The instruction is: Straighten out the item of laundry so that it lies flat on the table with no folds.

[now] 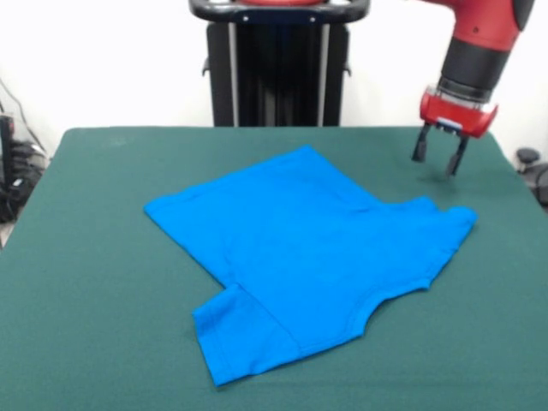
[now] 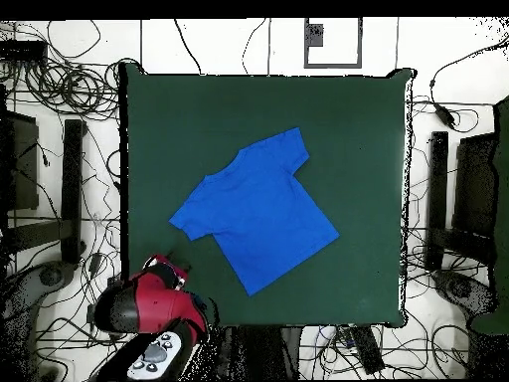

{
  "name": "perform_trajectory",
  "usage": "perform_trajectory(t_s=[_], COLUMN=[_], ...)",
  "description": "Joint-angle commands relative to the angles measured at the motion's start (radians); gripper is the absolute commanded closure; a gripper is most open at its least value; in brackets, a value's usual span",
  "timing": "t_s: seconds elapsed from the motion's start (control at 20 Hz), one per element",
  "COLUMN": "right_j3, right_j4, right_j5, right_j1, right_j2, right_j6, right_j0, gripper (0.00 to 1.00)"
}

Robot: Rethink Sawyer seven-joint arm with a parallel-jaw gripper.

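The item of laundry [image 1: 300, 257] is a bright blue short-sleeved T-shirt spread out across the middle of the dark green table [image 1: 86, 300]. It lies almost flat, with slight creases near the right sleeve in the front view. From above, the T-shirt [image 2: 256, 211] sits at an angle, one sleeve toward the top and one toward the left. My gripper [image 1: 438, 163] hangs above the table's far right part, up and to the right of the shirt's right sleeve, apart from the cloth. Its two dark fingers are spread, nothing between them. In the overhead view the gripper [image 2: 164, 271] is at the table's lower left corner.
The red arm [image 2: 144, 306] comes in over the table's lower left corner in the overhead view. Cables and stands [image 2: 70, 189] surround the table on the floor. The black pedestal [image 1: 278, 68] rises behind the far edge.
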Motion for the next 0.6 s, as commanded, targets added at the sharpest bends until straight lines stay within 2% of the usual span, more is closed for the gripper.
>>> perform_trajectory(t_s=[0.05, 0.35, 0.6], right_j3=[0.081, 0.033, -0.023], right_j4=[0.051, 0.066, 0.065], right_j5=[0.065, 0.079, 0.202], right_j1=[-0.005, -0.04, -0.105], right_j2=[0.102, 0.093, 0.051], right_j6=[0.219, 0.201, 0.17], right_j0=[-0.005, -0.088, -0.107], gripper=[0.0, 0.0, 0.0])
